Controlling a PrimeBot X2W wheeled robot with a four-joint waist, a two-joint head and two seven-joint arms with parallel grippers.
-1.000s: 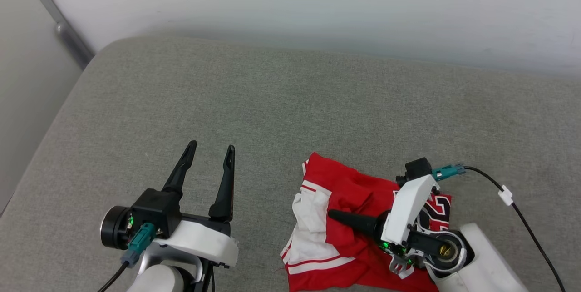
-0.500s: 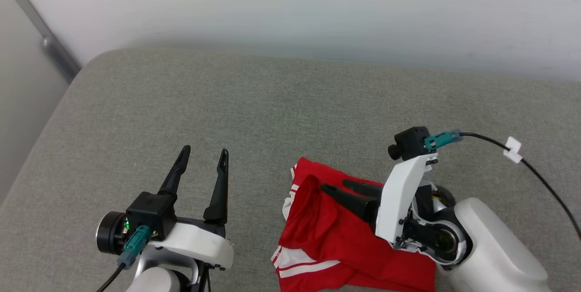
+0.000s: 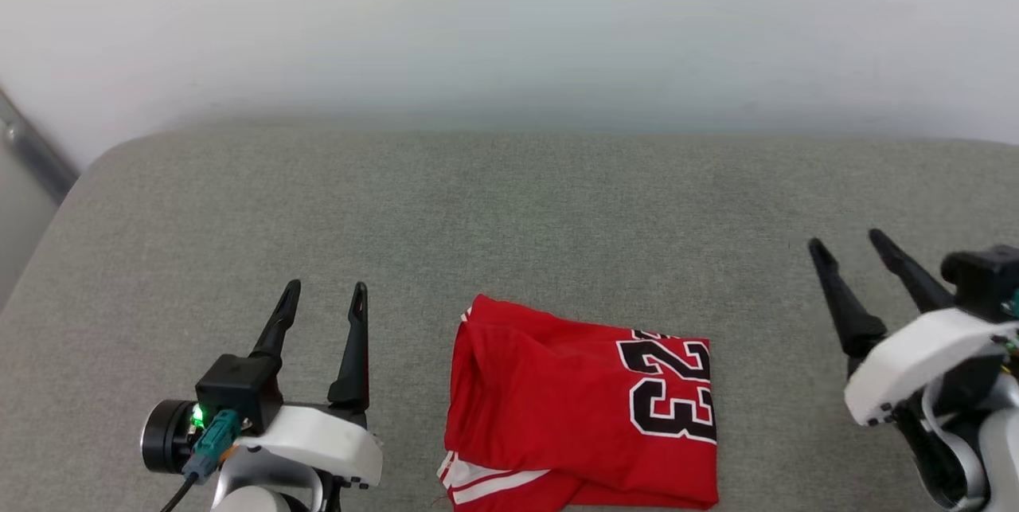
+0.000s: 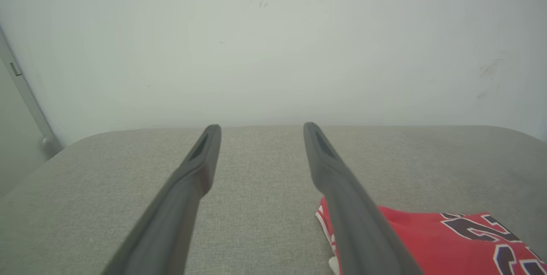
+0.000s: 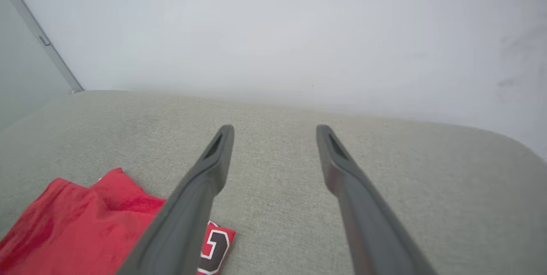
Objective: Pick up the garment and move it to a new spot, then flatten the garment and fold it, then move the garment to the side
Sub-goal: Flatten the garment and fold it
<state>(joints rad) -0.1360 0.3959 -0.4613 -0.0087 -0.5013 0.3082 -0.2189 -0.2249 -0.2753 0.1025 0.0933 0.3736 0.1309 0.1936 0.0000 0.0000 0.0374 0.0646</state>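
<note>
Left fingers [image 3: 353,345], right fingers [image 3: 837,293] wide apart

The left gripper [image 4: 261,128] hovers above a grey cushion [image 4: 107,181], its two dark fingers [image 4: 192,176] spread wide with only bare fabric between them. At the lower right lies the red garment [image 4: 427,240], flat on the cushion, its near-left corner hidden behind the right-hand finger. Black numerals [image 4: 491,232] edged in white run off the frame, too cropped to read. Striped trim [image 4: 327,223] shows at the garment's left edge. Behind stands a pale wall [image 4: 273,44]; at far left slants a grey bar [image 4: 25,95], perhaps a rail.
</note>
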